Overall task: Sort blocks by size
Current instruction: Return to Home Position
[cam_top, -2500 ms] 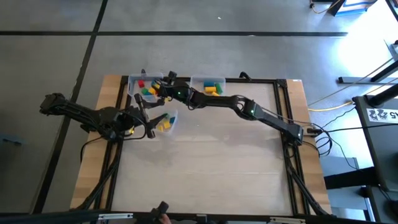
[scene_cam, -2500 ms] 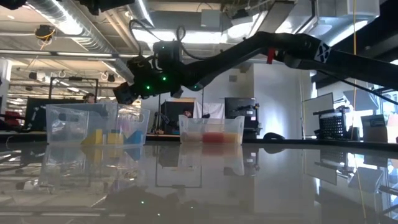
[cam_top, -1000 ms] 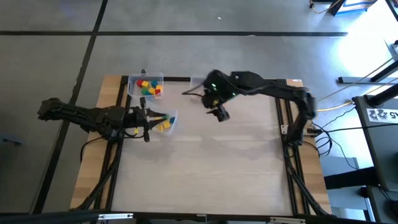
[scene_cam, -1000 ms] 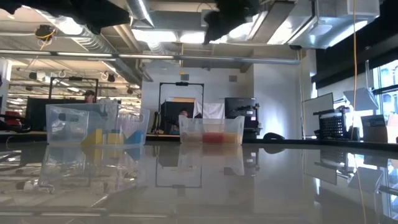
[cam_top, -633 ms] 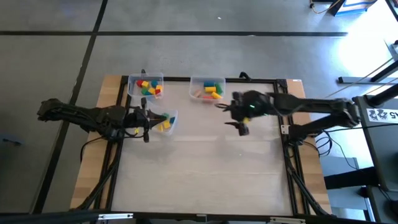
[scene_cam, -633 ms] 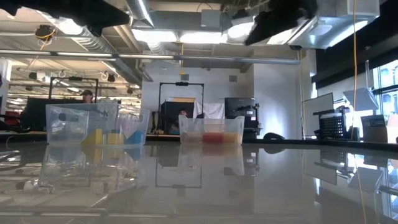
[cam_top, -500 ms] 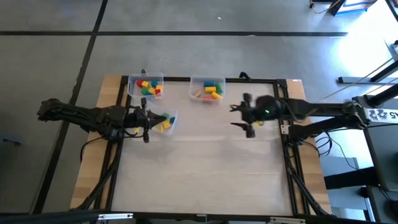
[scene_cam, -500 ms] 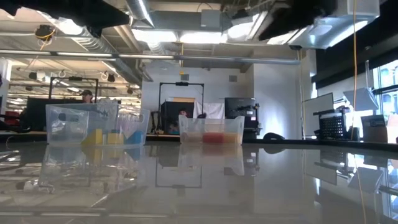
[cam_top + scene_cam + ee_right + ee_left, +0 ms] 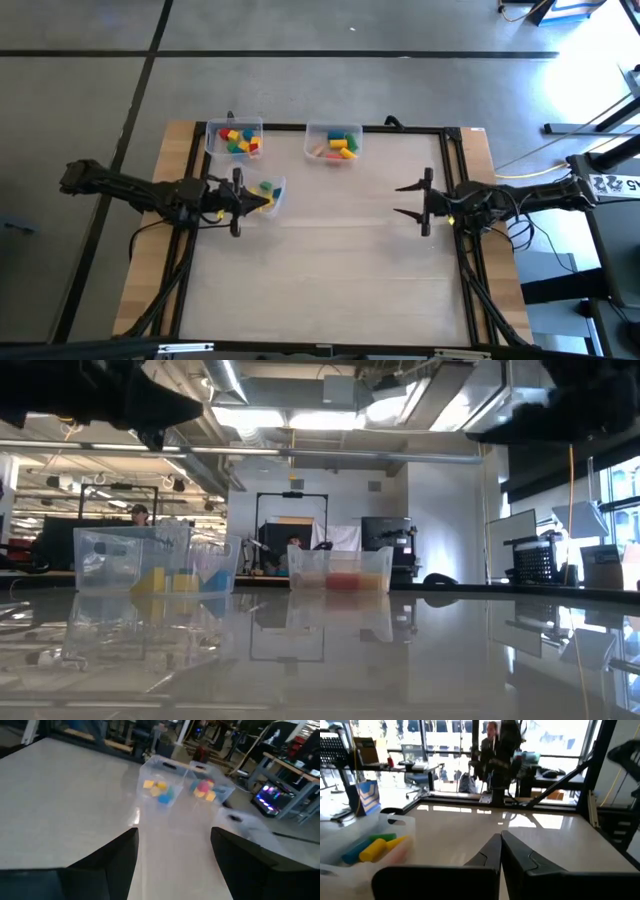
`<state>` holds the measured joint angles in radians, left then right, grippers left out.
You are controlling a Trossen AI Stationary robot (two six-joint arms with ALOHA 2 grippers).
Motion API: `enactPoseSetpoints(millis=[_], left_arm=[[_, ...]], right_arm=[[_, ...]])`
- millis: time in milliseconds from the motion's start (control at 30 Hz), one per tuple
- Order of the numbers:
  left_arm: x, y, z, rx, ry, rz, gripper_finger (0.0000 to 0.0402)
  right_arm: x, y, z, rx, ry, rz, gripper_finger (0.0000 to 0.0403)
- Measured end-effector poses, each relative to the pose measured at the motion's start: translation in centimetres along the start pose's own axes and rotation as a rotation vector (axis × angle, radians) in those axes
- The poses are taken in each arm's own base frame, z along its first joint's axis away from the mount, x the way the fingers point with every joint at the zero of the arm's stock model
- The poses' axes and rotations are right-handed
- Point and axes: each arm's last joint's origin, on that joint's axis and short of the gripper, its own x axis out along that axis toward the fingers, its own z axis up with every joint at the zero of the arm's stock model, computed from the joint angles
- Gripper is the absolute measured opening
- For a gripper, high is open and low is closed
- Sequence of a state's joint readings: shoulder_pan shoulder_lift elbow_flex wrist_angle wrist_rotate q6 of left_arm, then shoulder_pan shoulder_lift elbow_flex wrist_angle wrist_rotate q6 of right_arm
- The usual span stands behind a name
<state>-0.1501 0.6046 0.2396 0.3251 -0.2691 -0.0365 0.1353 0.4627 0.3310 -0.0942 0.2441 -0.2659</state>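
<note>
Showing small coloured wooden blocks [image 9: 238, 141] in clear plastic bins [image 9: 212, 128], upper left; right gripper [image 9: 402, 200] spread wide, left gripper [image 9: 255, 203] closed.

Overhead, table-level and two wrist cameras all view the same table [image 9: 330, 270].

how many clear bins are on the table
3: the back-left bin at the far left corner of the table, the back-middle bin along the far edge, and the third bin nearer the front on the left. None seems hidden.
</note>
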Motion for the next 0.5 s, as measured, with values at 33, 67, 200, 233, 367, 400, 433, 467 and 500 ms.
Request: enactPoseSetpoints(millis=[33,67,200,233,367,400,433,467,500], left_arm=[[-0.1,0.0,-0.3,-0.005,-0.012,-0.001,0.0004],[-0.2,0.1,-0.7,-0.01,-0.019,-0.001,0.0004],[-0.6,0.2,-1.7,-0.018,-0.05,-0.002,0.0002],[-0.7,0.3,-1.9,-0.021,-0.06,-0.003,0.0002],[-1.1,0.4,-2.8,-0.038,-0.064,-0.003,0.0004],[-1.2,0.4,-3.0,-0.045,-0.064,-0.004,0.0004],[-1.3,0.5,-3.2,-0.048,-0.067,-0.004,0.0004],[-1.4,0.5,-3.4,-0.051,-0.07,-0.004,0.0004],[-1.5,0.5,-3.6,-0.054,-0.071,-0.004,0.0004]], right_arm=[[-0.2,0.3,-0.8,0.0,-0.008,0.004,0.0253],[-0.3,0.5,-1.5,0.001,-0.018,0.006,0.0253],[-0.7,1.0,-3.6,0.014,-0.101,-0.005,0.0253],[-0.7,1.1,-4.0,0.011,-0.122,0.0,0.0253],[-0.9,1.5,-5.2,0.006,-0.171,0.026,0.0253],[-1.0,1.5,-5.4,0.007,-0.186,0.035,0.0253],[-1.0,1.6,-5.5,0.008,-0.194,0.038,0.0253],[-1.0,1.7,-5.7,0.008,-0.198,0.042,0.0253],[-1.0,1.7,-6.0,0.007,-0.201,0.044,0.0253]])
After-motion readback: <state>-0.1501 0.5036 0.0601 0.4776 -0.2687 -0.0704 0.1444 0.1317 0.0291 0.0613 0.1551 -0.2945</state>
